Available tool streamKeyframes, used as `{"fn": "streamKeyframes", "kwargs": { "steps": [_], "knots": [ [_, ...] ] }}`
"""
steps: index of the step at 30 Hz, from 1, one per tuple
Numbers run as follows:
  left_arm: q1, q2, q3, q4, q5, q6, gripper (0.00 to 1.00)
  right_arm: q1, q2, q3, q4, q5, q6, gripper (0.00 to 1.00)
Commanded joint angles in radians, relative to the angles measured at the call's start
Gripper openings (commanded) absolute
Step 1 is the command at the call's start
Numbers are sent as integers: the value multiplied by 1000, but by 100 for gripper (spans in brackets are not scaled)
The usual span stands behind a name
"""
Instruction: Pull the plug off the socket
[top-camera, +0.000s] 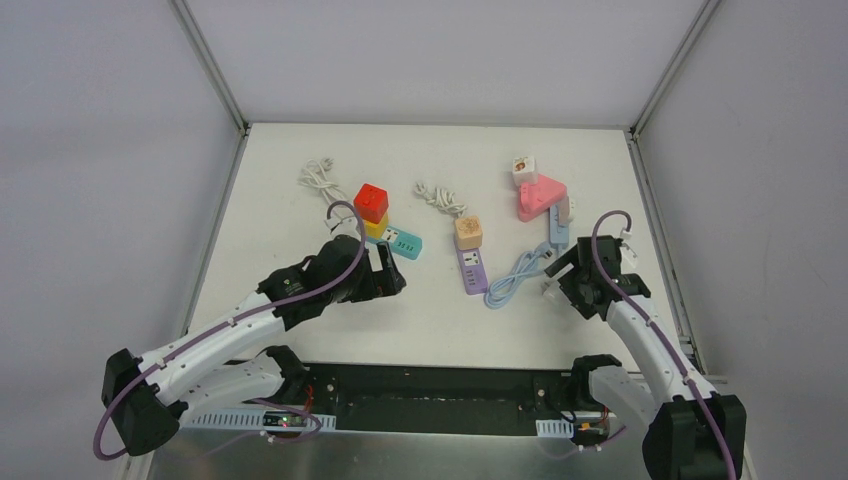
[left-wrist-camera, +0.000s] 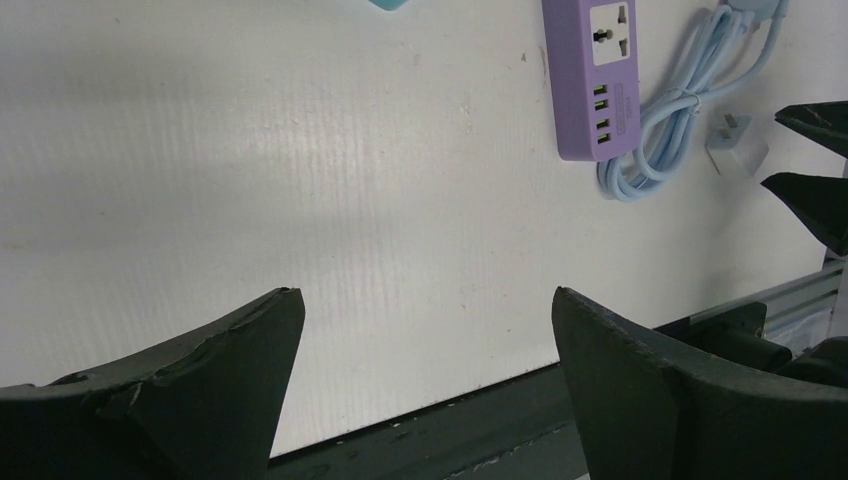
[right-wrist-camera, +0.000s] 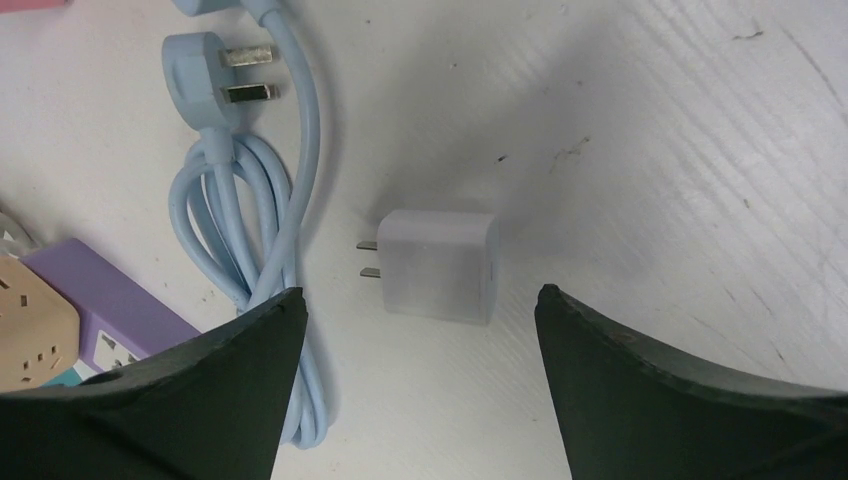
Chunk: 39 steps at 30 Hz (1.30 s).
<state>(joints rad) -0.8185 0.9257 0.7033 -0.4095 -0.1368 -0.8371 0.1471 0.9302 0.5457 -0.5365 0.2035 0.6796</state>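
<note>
Back left of surface (top-camera: 440, 330): white coiled cable (top-camera: 318, 178), loose. Next right: red cube adapter (top-camera: 371, 202) against yellow cube adapter (top-camera: 377, 229), with teal power strip (top-camera: 405, 243) touching the yellow one.

Then left pincer (left-wrist-camera: 425, 300), just on near side of teal power strip, well above bare surface. Spread wide, nothing between fingers.

Mid-surface: second white cable (top-camera: 440, 197), then peach cube adapter (top-camera: 468, 233) sitting on far end of purple power strip (top-camera: 473, 268). Universal socket and USB ports on near half uncovered.

Light-blue cable (top-camera: 513, 277) bundled just right of purple power strip, its blue plug (right-wrist-camera: 205, 70) lying with prongs bare.

Task item: white two-prong plug (right-wrist-camera: 440, 265), flat on surface just right of cable bundle, in no socket, prongs pointing at bundle.

Over it, right pincer (right-wrist-camera: 420, 292), spread wide, one finger either side, neither touching. Nothing gripped.

Behind that: pink socket block (top-camera: 540, 197) with white cube adapter (top-camera: 524, 170) at far end, grey-blue power strip (top-camera: 560, 228) touching its right side.
</note>
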Motion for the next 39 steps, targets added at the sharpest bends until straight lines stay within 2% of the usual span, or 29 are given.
{"fn": "streamKeyframes", "kwargs": {
  "steps": [1,6,8,15,22,29,39],
  "knots": [
    [-4,-70,-7,-87,-70,35,99,-4,-54,77,-10,-19,-54,89],
    [-4,-141,-11,-126,-123,61,99,23,-75,141,47,-279,-168,96],
    [-3,-168,-13,-132,-149,85,99,82,-84,156,80,-308,-173,99],
    [-4,-242,-50,-98,-173,127,99,343,-23,205,147,-163,-113,100],
    [-2,-222,-64,-21,-97,113,99,515,185,351,131,12,-148,100],
    [-2,-160,-146,163,-83,23,98,551,431,492,147,102,-265,100],
    [-1,4,-158,319,-33,-120,96,552,672,622,268,68,-549,100]
  ]
}}
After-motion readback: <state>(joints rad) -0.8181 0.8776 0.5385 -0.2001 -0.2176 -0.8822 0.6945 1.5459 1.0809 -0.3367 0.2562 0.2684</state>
